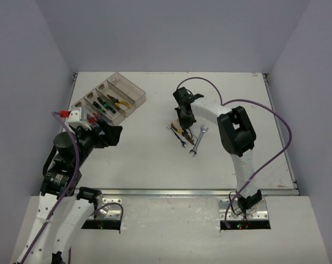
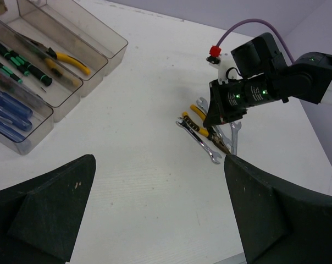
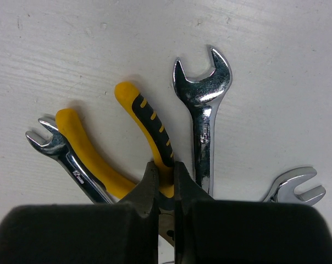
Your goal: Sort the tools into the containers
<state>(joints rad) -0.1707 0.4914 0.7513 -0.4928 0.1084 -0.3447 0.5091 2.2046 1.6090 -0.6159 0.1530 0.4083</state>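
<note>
Crowding the pliers (image 3: 152, 129) clamped in the right end effector (image 3: 166, 171), wrenches (image 3: 203, 110) lie alongside; left end effector (image 2: 159, 159) spread apart.

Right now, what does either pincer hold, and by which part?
Right pincer grips the yellow-black pliers by one handle; left pincer holds nothing.

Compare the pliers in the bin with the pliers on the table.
The bin pliers lie inside a clear bin; the table pliers lie among wrenches. No gripper holds the bin pliers; the right gripper pinches a handle of the table pliers. Both have yellow-black handles.
</note>
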